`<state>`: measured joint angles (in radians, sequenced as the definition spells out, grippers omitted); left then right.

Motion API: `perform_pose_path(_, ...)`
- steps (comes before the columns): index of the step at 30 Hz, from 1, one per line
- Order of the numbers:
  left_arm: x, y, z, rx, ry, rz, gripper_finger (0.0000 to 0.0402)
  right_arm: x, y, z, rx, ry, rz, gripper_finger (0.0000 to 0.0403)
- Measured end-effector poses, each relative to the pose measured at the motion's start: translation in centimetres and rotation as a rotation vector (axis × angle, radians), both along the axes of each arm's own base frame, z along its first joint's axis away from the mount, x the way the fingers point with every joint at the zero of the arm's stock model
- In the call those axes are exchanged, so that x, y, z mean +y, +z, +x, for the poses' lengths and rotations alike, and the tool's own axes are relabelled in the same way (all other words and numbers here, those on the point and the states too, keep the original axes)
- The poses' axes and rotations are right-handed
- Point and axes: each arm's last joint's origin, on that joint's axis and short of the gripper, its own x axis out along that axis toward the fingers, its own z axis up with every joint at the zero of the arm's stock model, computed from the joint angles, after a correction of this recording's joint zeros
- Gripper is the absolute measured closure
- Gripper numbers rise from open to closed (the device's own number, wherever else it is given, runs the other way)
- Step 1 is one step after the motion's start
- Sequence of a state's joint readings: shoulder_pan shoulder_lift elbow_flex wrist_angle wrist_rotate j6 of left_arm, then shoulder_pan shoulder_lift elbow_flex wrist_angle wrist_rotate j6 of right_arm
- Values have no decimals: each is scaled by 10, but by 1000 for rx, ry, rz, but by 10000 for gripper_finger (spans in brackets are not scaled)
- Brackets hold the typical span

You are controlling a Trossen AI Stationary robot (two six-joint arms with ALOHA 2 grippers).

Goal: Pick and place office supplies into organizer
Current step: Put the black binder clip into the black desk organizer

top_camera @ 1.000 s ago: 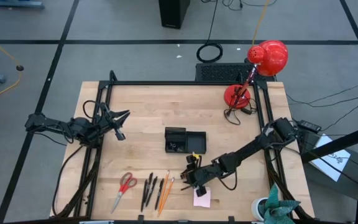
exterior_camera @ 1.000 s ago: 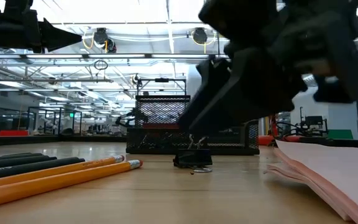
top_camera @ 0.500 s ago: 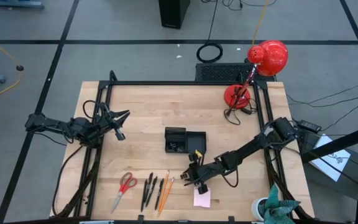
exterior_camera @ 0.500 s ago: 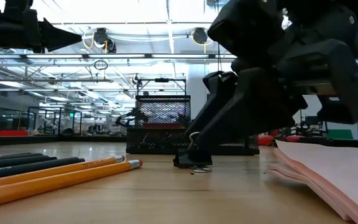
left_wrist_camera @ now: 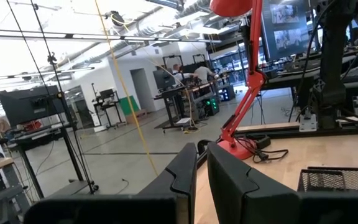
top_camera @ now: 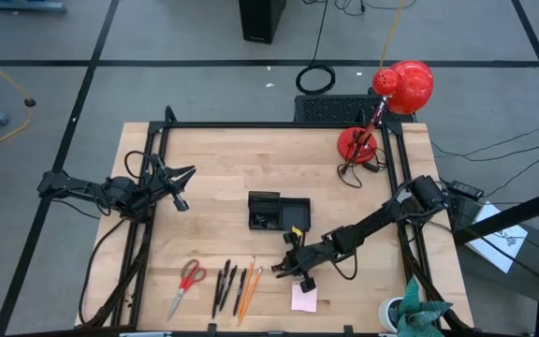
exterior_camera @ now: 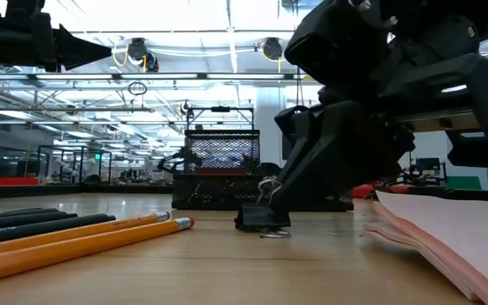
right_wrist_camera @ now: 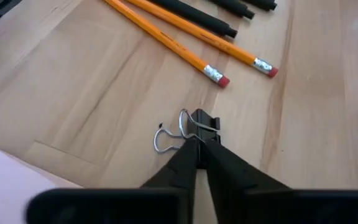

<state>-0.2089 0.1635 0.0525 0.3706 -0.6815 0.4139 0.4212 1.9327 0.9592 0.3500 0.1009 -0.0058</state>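
The right gripper (right_wrist_camera: 197,144) is low over the wooden table (top_camera: 223,168), its jaws pinched together on one wire handle of the black binder clip (right_wrist_camera: 199,124), which rests on the wood. Just beyond the jaws lie two yellow pencils (right_wrist_camera: 185,46) and dark pens (right_wrist_camera: 194,15); a pink notepad (top_camera: 304,298) sits beside them and the black organizer (top_camera: 279,212) is near behind. No writing can be read. The left gripper (top_camera: 182,187) waits high over the left side of the table with jaws nearly together, holding nothing; bare wood lies between the two
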Motion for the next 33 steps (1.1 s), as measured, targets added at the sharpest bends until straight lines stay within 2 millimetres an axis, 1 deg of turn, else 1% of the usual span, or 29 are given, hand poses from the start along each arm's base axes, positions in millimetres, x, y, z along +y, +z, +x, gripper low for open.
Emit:
perform_pose_path(4,0,0,0,-3,-1,-6,355,0,1,1,-16,1,0,393)
perform_pose_path(7,0,0,0,-2,-1,-4,355,1,4,3,-69,-16,-29,399)
perform_pose_path(12,0,0,0,-1,0,-1,355,1,19,5,-155,-29,-60,401)
perform_pose_path(14,0,0,0,0,0,0,355,-1,28,6,-213,-95,-107,402)
perform_pose_path(18,0,0,0,-2,-1,-3,355,-20,47,9,-297,-292,-223,402)
perform_pose_path(22,0,0,0,-4,-2,-6,355,-42,62,15,-340,-376,-222,402)
perform_pose_path(24,0,0,0,-5,-2,-7,355,-49,62,17,-332,-359,-198,402)
perform_pose_path(27,0,0,0,-4,-2,-6,355,-50,57,17,-272,-266,-92,402)
perform_pose_path(30,0,0,0,0,-1,-1,355,-45,52,14,-188,-207,-5,397)
perform_pose_path(33,0,0,0,1,0,0,355,-35,47,8,-131,-180,37,378)
